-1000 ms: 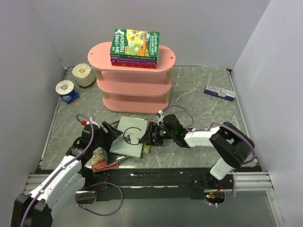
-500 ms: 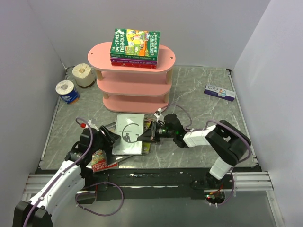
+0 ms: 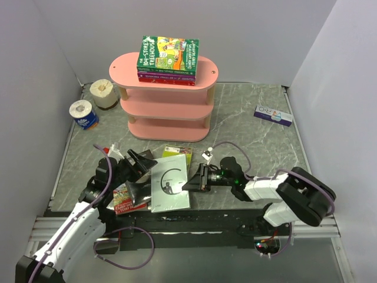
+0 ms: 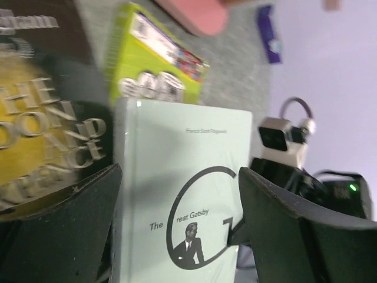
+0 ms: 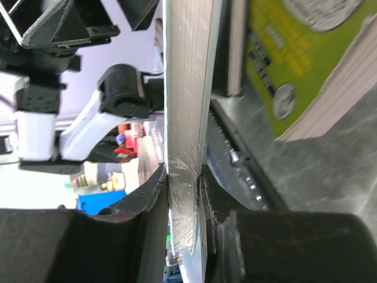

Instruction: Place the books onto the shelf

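Far left, by the wall, you've got two toilet rolls (image 3: 82,114) standing on the table (image 3: 247,135), well away from the action.

Next, your left gripper (image 3: 141,175) is raised above the table with its fingers (image 4: 65,230) spread wide. The wrist view shows one on either side of the pale Gatsby book (image 3: 169,184), with clear space to the cover and nothing held. Under that arm a red book (image 3: 125,197) lies flat, partly covered by a dark one. The left wrist camera also catches a dark book (image 4: 53,147) with a yellow disc on its cover, just beside the Gatsby's left edge.

Behind, in the middle, is the pink shelf (image 3: 168,100). A stack of books (image 3: 168,59) sits on the top board, green cover uppermost. The two lower boards show no books from this angle.

In front of it, the lime-green book (image 3: 178,153) lies on the table between the shelf and the Gatsby, its near end tucked behind the Gatsby.

Over to your right gripper (image 3: 189,181): the fingers are pinched narrow on the Gatsby's right-hand edge, and the wrist camera sees the book edge-on, clamped between the pads (image 5: 153,194). Whether the book is off the table, I can't tell.

Far right, a white-and-blue box (image 3: 273,115) lies alone.
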`<state>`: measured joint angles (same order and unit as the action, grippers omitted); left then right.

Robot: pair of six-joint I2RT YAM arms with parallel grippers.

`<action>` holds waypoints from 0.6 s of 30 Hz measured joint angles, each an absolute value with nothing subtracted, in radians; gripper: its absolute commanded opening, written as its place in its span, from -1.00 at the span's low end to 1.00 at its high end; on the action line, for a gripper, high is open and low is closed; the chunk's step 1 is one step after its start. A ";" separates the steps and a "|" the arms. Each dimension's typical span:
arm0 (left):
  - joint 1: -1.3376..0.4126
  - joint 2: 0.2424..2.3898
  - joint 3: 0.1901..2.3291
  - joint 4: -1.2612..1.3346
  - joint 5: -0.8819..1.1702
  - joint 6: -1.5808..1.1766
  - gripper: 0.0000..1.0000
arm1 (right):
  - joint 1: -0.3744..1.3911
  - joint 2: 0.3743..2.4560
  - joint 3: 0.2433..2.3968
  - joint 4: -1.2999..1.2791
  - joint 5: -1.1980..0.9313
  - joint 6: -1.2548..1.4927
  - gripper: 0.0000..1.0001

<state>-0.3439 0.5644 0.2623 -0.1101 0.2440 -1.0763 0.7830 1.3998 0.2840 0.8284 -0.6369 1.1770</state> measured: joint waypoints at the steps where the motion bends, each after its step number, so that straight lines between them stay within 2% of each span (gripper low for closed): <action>1: -0.344 0.561 0.262 -0.090 0.266 -1.080 0.73 | 0.783 1.382 0.277 0.832 -0.642 1.187 -1.00; 10: -0.339 0.551 0.234 0.068 0.405 -1.092 0.74 | 0.741 1.296 0.273 0.870 -0.784 1.302 -1.00; 15: -0.337 0.525 0.234 0.078 0.446 -1.077 0.76 | 0.671 1.286 0.273 0.919 -0.890 1.395 -1.00; 18: -0.340 0.484 0.238 0.036 0.454 -1.066 0.78 | 0.640 1.211 0.274 0.881 -0.927 1.382 -1.00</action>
